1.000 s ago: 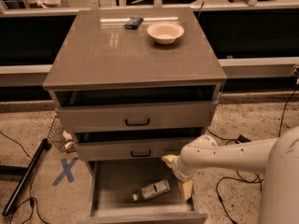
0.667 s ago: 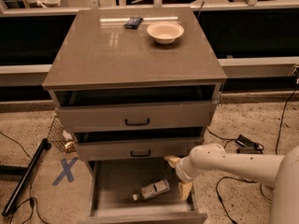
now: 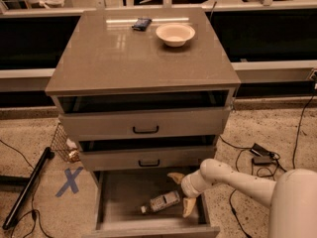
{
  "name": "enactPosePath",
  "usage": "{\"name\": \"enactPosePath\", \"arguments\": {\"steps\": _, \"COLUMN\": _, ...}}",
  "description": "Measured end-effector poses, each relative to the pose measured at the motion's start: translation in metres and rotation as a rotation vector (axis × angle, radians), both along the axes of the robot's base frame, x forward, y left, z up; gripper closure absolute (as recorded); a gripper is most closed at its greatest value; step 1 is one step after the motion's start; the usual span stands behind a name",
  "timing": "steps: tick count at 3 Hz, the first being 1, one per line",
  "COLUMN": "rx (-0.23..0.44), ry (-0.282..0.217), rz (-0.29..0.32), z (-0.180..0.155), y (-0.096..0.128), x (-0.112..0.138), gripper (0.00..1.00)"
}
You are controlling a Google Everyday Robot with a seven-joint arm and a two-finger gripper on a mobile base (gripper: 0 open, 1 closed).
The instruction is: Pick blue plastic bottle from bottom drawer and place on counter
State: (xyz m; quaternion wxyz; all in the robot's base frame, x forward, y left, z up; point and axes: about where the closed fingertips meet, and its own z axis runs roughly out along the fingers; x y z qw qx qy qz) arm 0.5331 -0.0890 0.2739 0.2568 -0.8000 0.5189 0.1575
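At lower centre, the open, empty end effector (image 3: 182, 193) hovers by the blue plastic bottle (image 3: 161, 202) in the bottom drawer (image 3: 121, 197), and should straddle it next.

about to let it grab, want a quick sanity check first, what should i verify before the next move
1. Bottom drawer pulled open: ok.
2. Blue plastic bottle uncovered, lying on its side on the drawer floor: ok.
3. Gripper open, down in the drawer at the bottle's right end: ok.
4. Bottle properly between the fingers: cannot tell.
5. Counter has bare space in front of the white bowl and dark packet: ok.
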Motion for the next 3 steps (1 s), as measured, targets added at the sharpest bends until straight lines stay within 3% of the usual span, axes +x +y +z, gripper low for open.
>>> {"name": "enactPosePath", "arguments": {"steps": 2, "rx": 0.107, "ry": 0.055, "rz": 0.069, "z": -0.041, "y": 0.028, "x": -0.001, "gripper": 0.00}}
{"name": "enactPosePath", "arguments": {"steps": 3, "rx": 0.124, "ry": 0.094, "rz": 0.094, "z": -0.054, "y": 0.046, "x": 0.006, "gripper": 0.00}}
